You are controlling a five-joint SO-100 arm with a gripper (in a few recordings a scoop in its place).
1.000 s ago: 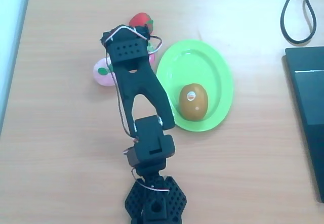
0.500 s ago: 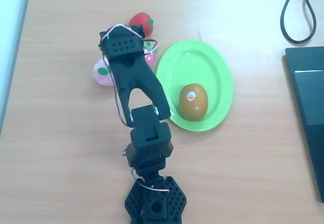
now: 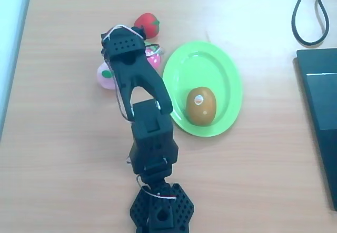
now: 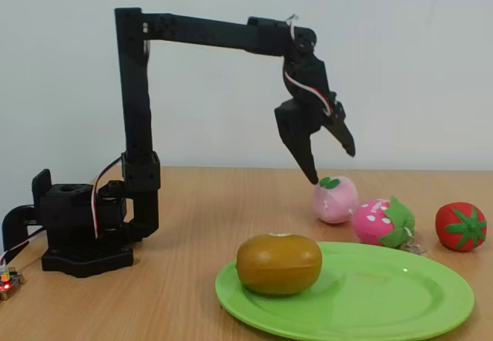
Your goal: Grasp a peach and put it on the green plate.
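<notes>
The peach [image 3: 105,76] [image 4: 334,200], pale pink with green leaf marks, lies on the wooden table left of the green plate [image 3: 210,59] [image 4: 362,299]. A brown kiwi [image 3: 200,105] [image 4: 278,263] sits on the plate. In the fixed view my black gripper [image 4: 331,164] hangs open just above the peach, one fingertip [image 4: 312,175] close to its top, nothing between the fingers. From overhead the gripper head [image 3: 125,48] covers the space between the peach and a pink dotted strawberry [image 3: 155,60] [image 4: 381,222]; its fingertips are hidden there.
A red toy fruit [image 3: 147,24] [image 4: 461,226] lies beyond the gripper. A black cable [image 3: 308,12] and a dark flat device [image 3: 321,112] occupy the right edge in the overhead view. The arm base [image 3: 160,209] stands at the near edge. The table's left edge [image 3: 16,59] is well away from the peach.
The gripper head has shifted a little left and farther from the base in the overhead view, uncovering more of the pink strawberry. The fruits and plate have not moved.
</notes>
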